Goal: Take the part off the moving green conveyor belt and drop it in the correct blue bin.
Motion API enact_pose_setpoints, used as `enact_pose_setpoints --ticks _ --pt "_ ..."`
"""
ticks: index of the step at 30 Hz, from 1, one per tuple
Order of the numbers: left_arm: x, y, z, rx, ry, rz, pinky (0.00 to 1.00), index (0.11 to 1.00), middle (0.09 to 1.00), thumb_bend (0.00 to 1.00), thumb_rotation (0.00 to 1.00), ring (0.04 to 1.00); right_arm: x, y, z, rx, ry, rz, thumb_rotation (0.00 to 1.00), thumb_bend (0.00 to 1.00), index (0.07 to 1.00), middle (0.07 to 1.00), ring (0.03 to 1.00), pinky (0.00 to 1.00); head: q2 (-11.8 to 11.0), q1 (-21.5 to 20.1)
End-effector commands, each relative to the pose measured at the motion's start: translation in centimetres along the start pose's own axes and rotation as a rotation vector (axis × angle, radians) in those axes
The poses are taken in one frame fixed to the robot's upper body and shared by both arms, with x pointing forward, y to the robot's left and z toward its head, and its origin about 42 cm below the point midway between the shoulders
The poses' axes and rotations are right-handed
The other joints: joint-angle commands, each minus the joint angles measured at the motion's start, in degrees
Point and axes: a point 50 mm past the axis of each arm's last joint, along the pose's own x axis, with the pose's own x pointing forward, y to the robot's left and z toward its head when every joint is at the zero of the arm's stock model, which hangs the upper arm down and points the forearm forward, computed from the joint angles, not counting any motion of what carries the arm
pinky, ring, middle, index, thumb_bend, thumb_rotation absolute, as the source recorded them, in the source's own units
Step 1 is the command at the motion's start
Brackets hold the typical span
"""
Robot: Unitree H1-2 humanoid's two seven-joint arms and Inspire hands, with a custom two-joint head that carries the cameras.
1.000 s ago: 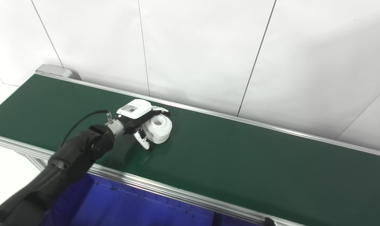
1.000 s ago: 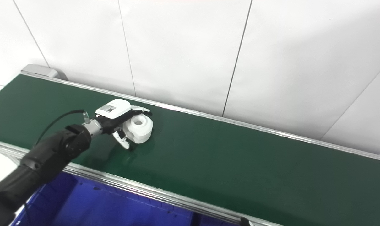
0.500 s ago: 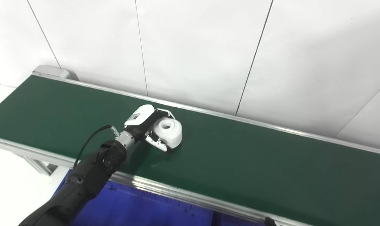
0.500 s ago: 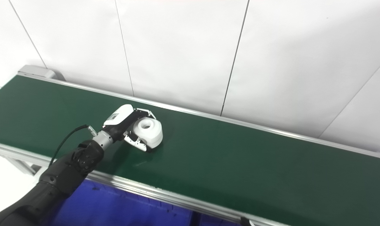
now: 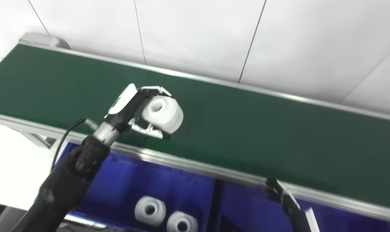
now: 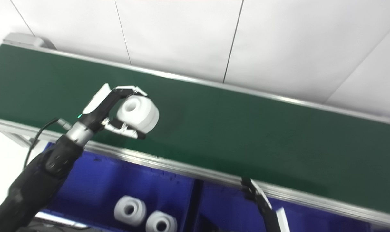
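My left hand (image 5: 135, 111) is shut on a white round part (image 5: 162, 115) with a hole in its middle, holding it up above the near edge of the green conveyor belt (image 5: 262, 129). Fingers curl over the part's top and the thumb presses under it. Below the belt lies a blue bin (image 5: 124, 190) with two similar white parts (image 5: 150, 210) (image 5: 182, 222) in it. A second blue bin (image 5: 246, 209) sits to its right. Only part of my right hand (image 5: 287, 201) shows at the bottom right, over that second bin.
The belt's aluminium rail (image 5: 195, 166) runs between the belt and the bins. A dark divider (image 5: 214, 206) separates the two bins. White wall panels (image 5: 195, 32) stand behind the belt.
My left hand has lifted the white part off the belt and drawn it toward the near rail. The camera has tilted down, bringing the bins and my right hand into view.
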Motion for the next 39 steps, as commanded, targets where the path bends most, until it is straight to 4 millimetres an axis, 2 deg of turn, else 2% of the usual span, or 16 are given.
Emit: enact_pose_setpoints --ticks 1,4,10,16,24,25,26,27,28,29,30,31,33,35,38,39 --pt "-1.5 0.3 1.3 -0.020 -0.034 -0.007 0.41 0.467 0.507 0.48 0.00 0.489 0.4 -0.1 1.2 -0.007 -0.031 -0.010 0.34 0.89 0.870 0.846 0.806 0.76 0.82 -1.04" --pt "-4.1 -1.1 1.3 -0.058 0.008 -0.044 0.38 0.470 0.522 0.48 0.00 0.486 0.8 -0.1 1.9 -0.005 -0.035 -0.004 0.34 0.89 0.875 0.851 0.808 0.76 2.74 -2.51" --pt "-7.0 -3.7 0.7 -0.129 0.090 -0.120 0.39 0.476 0.517 0.48 0.00 0.480 1.3 -0.2 2.8 -0.009 -0.034 -0.006 0.32 0.89 0.870 0.846 0.806 0.76 4.88 -3.86" --pt "-8.2 -5.5 0.4 -0.090 0.120 -0.238 0.38 0.489 0.516 0.48 0.00 0.463 1.6 -0.2 3.4 -0.011 -0.037 -0.002 0.32 0.90 0.867 0.837 0.800 0.75 5.66 -4.82" --pt "-7.8 -6.8 -0.2 -0.026 0.178 -0.329 0.38 0.468 0.528 0.47 0.00 0.487 1.7 -0.1 3.6 -0.010 -0.030 0.000 0.33 0.90 0.865 0.834 0.798 0.75 5.67 -4.16" --pt "-7.7 -7.0 -0.2 0.003 0.189 -0.375 0.43 0.471 0.526 0.48 0.00 0.527 1.7 -0.1 3.6 -0.010 -0.032 -0.001 0.33 0.90 0.864 0.833 0.797 0.75 5.51 -3.94" --pt "-7.6 -7.1 -0.3 0.023 0.197 -0.408 0.56 0.480 0.519 0.50 0.00 0.632 1.7 -0.1 3.6 -0.011 -0.033 -0.001 0.33 0.90 0.864 0.832 0.797 0.75 5.51 -3.94" --pt "-7.3 -7.2 -0.2 0.058 0.214 -0.472 0.58 0.481 0.518 0.50 0.00 0.642 1.7 -0.1 3.6 -0.013 -0.034 0.000 0.33 0.90 0.864 0.832 0.797 0.75 5.44 -3.82" --pt "-7.0 -7.3 -0.1 0.083 0.229 -0.515 0.66 0.654 0.677 0.56 0.19 0.736 1.8 -0.1 3.6 -0.015 -0.035 0.000 0.33 0.90 0.865 0.831 0.795 0.75 5.44 -3.82" --pt "-6.6 -7.4 0.2 0.111 0.235 -0.554 0.71 0.743 0.759 0.59 0.28 0.784 1.7 -0.1 3.6 -0.013 -0.033 0.000 0.33 0.90 0.866 0.831 0.795 0.75 5.34 -4.11" --pt "-6.3 -7.4 0.4 0.136 0.238 -0.584 0.84 0.835 0.854 0.69 0.45 0.865 1.7 -0.1 3.6 -0.011 -0.033 -0.001 0.33 0.90 0.867 0.833 0.795 0.75 5.28 -4.27" --pt "-6.2 -7.4 0.6 0.150 0.239 -0.599 0.90 0.875 0.897 0.73 0.53 0.903 1.7 0.0 3.6 -0.010 -0.032 -0.002 0.33 0.90 0.867 0.834 0.796 0.75 5.27 -4.32" --pt "-6.1 -7.4 1.1 0.168 0.246 -0.627 0.97 0.931 0.966 0.80 0.62 0.969 1.6 0.0 3.6 -0.014 -0.034 -0.001 0.33 0.90 0.869 0.836 0.796 0.74 5.29 -4.81" --pt "-6.1 -7.5 1.8 0.147 0.251 -0.614 1.00 0.963 0.994 0.84 0.65 0.995 1.4 0.1 3.7 -0.002 -0.033 0.000 0.32 0.89 0.871 0.837 0.800 0.75 5.26 -5.49" --pt "-6.1 -8.0 2.9 0.002 0.228 -0.526 1.00 0.981 1.000 0.84 0.62 1.000 1.0 0.2 3.9 0.005 -0.026 0.001 0.31 0.89 0.872 0.837 0.804 0.76 5.16 -6.77" --pt "-6.1 -8.2 3.2 -0.048 0.225 -0.501 0.95 0.990 1.000 0.85 0.61 1.000 0.9 0.2 3.9 0.006 -0.023 0.001 0.31 0.89 0.872 0.837 0.805 0.76 5.05 -6.94"
